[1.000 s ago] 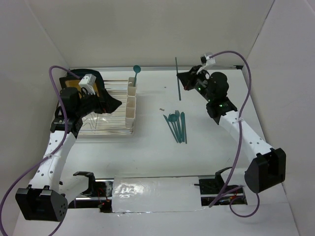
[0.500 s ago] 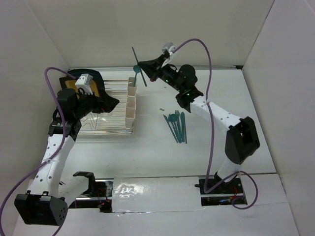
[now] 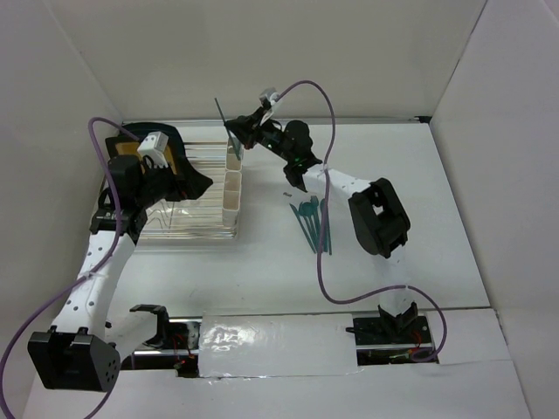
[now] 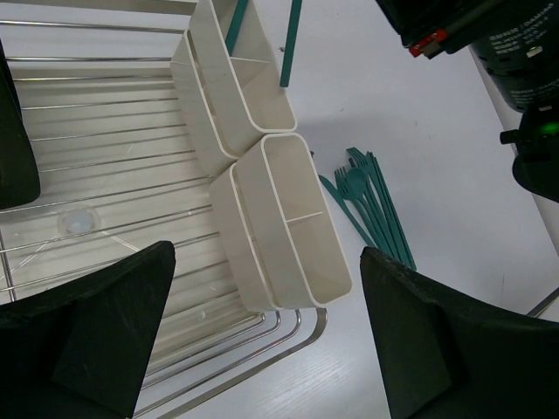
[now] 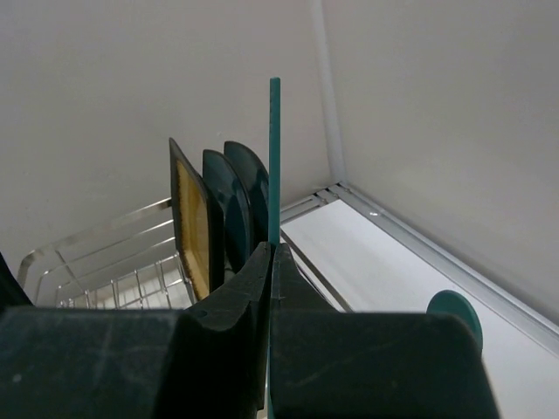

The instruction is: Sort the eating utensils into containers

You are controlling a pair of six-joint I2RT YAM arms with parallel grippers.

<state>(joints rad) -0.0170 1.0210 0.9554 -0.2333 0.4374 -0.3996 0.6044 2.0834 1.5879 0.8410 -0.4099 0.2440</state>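
cream cups [image 4: 293, 223]: at least 2 | utensils in pile [image 4: 371, 196] right of cups: about 5, overlapping | held utensil [image 5: 274, 157]: 1 | spoon [image 5: 454, 307] in far cup: 1 | plates [image 5: 194, 218]: 3 | rack [image 4: 105, 175]: 1

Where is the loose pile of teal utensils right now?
In the top view the pile lies flat on the table near its middle, right of the row of cream cups.

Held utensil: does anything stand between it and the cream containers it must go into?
Nothing visible does. The right gripper holds the utensil upright beside the open-topped far container; one spoon already stands in it.
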